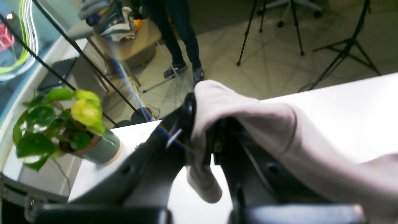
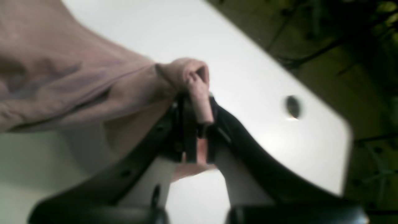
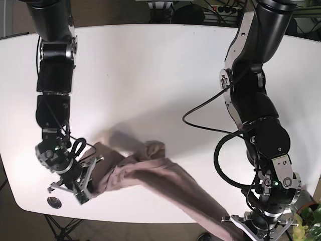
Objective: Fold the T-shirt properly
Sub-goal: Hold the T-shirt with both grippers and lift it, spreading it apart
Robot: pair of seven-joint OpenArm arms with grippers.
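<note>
Above a white desk is a pale pink T-shirt, which is held up near the front edge and stretches as a raised band between the two arms. The left wrist view shows a potted plant with green and yellow leaves on the desk's corner and, past the desk edge, black tripod legs on the tiled floor, and the legs of a person standing beside a low round table. A small dark hole sits in the desk near its rounded corner, seen in the right wrist view, and a black cable loops off the left arm over the desk. Nothing lies on the desk between the shirt and the far edge. The right gripper, on the left of the base view, hangs low over the front corner of the desk, its jaws clenched on a rolled fold of the shirt that pokes up between them. The left gripper, on the right of the base view, reaches out at the front edge of the desk with its arm bent steeply downward; its jaws are closed on the other end of the shirt, whose cloth drapes over one finger and trails off toward the desk.
</note>
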